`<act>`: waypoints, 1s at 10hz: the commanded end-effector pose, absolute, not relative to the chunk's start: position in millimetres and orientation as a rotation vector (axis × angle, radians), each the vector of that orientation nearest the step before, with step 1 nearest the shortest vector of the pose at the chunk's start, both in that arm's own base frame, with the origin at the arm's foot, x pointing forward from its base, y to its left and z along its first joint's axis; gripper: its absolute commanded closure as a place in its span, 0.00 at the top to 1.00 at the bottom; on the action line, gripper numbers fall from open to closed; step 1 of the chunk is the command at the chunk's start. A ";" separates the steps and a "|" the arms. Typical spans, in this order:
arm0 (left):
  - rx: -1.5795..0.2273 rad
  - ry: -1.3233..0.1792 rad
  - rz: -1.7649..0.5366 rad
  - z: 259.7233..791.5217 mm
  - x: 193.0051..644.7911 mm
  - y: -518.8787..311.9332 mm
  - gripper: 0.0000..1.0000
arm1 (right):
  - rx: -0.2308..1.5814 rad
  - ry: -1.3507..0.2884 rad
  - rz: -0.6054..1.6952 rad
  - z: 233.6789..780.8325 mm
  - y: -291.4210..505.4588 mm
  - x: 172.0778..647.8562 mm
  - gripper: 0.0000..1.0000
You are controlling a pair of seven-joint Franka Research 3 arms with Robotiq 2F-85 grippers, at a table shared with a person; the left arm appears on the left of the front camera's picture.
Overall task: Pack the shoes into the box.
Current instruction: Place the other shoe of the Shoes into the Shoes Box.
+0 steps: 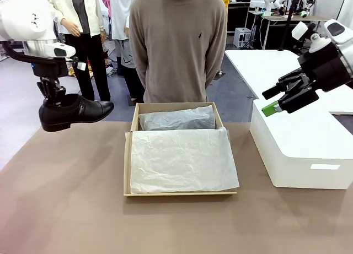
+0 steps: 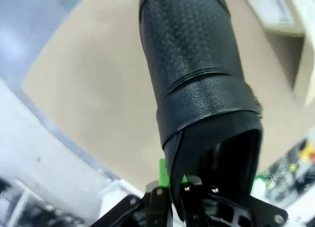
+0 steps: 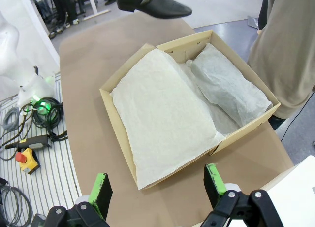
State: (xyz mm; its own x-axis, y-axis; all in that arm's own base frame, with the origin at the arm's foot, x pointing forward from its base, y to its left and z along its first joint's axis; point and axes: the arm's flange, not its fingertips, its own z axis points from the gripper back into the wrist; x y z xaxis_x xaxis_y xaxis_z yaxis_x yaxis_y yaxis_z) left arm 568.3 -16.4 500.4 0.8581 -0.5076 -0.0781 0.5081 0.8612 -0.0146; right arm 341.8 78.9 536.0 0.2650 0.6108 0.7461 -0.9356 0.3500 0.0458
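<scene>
A black glossy shoe (image 1: 74, 113) hangs in the air at the table's far left, toe pointing right. My left gripper (image 1: 54, 98) is shut on its heel rim; in the left wrist view the shoe (image 2: 197, 79) stretches away from the gripper (image 2: 171, 185). The same shoe (image 3: 157, 3) shows at the top of the right wrist view. The tan box (image 1: 128, 171) sits mid-table, covered by white tissue, with a tissue-wrapped bundle (image 1: 176, 119) along its far side. My right gripper (image 1: 276, 102) hovers open above the white plastic box, and its own gripper (image 3: 160, 185) looks down on the cardboard box (image 3: 123, 155).
A large white plastic box (image 1: 300, 149) stands at the table's right. A person in a beige sweater (image 1: 177, 44) stands at the far edge behind the cardboard box. Brown tabletop (image 1: 66, 199) lies bare on the left and at the front.
</scene>
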 end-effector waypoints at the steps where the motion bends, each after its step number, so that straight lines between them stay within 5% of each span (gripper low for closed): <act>1: 0.059 0.048 -0.267 518.1 554.9 -45.2 0.00 | 0.568 -0.739 1.136 534.6 79.8 344.8 1.00; 5: 0.028 0.062 0.099 547.3 539.5 -103.2 0.00 | 0.568 -0.739 1.136 534.6 79.8 344.8 1.00; 10: 0.037 0.031 0.179 550.3 529.5 -134.3 0.00 | 0.568 -0.739 1.136 534.6 79.8 344.8 1.00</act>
